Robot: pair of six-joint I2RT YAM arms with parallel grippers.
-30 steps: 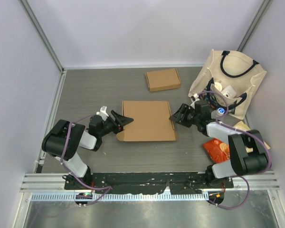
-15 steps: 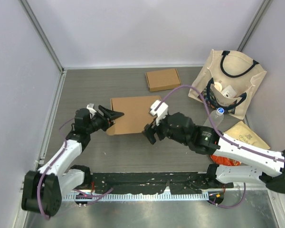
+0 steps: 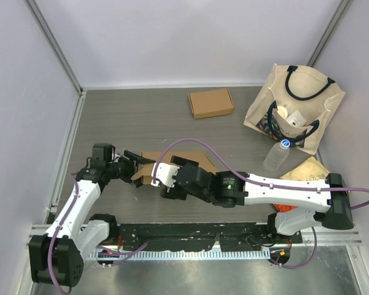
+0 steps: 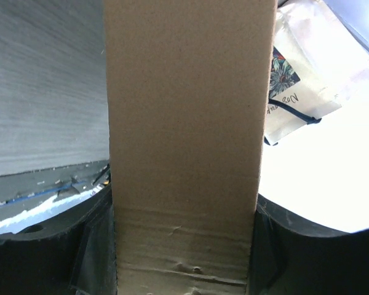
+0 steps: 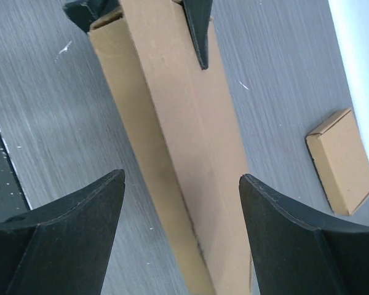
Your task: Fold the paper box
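The paper box (image 3: pixel 146 169) is a flat brown cardboard piece in the near middle of the table, tipped up so it looks narrow from above. My left gripper (image 3: pixel 135 162) is shut on its left end. In the left wrist view the box (image 4: pixel 184 123) fills the gap, with the black fingers (image 4: pixel 92 246) pressed on both sides. My right gripper (image 3: pixel 170 178) hovers over the box and hides its middle. In the right wrist view its jaws (image 5: pixel 181 184) stand open, wide of the box (image 5: pixel 190 141) and not touching it.
A small folded cardboard box (image 3: pixel 210 102) lies at the back. A cream tote bag (image 3: pixel 295 107) stands at the back right, with a water bottle (image 3: pixel 277 157) and a snack packet (image 3: pixel 309 171) in front of it. Grey walls enclose the table.
My right arm swung from the right side across to the box and its jaws opened wide. My left arm drew the box nearer and to the left, tipping it up.
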